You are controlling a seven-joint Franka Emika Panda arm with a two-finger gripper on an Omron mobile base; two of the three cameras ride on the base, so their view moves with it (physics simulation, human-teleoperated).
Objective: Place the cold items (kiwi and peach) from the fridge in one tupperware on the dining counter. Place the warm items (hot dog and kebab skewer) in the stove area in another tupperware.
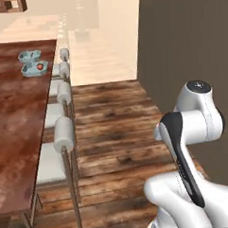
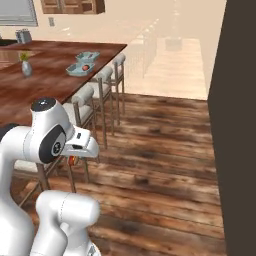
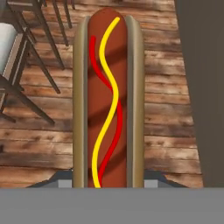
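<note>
Hot dog (image 3: 108, 100) is seen held lengthwise along the gripper's (image 3: 108, 183) line of sight, long axis running straight away from the hand, over the wooden floor (image 3: 166, 131). The gripper is clamped on the hot dog's near end, a dark tip just visible at each side of the bun.

Appearance noted: tan bun flanks, reddish-brown sausage, wavy yellow and red sauce lines down its length.

Two pale blue tupperwares are noted on the dining counter (image 1: 17, 121), well ahead and to the left past the stools (image 1: 65, 132); the nearer tupperware (image 1: 35, 68) carries a small reddish item, judged the peach (image 1: 39, 66), the farther tupperware (image 1: 29, 56) appears to hold a small thin item, likely the kebab skewer. The carry is judged to turn on that forward-left bearing.
</note>
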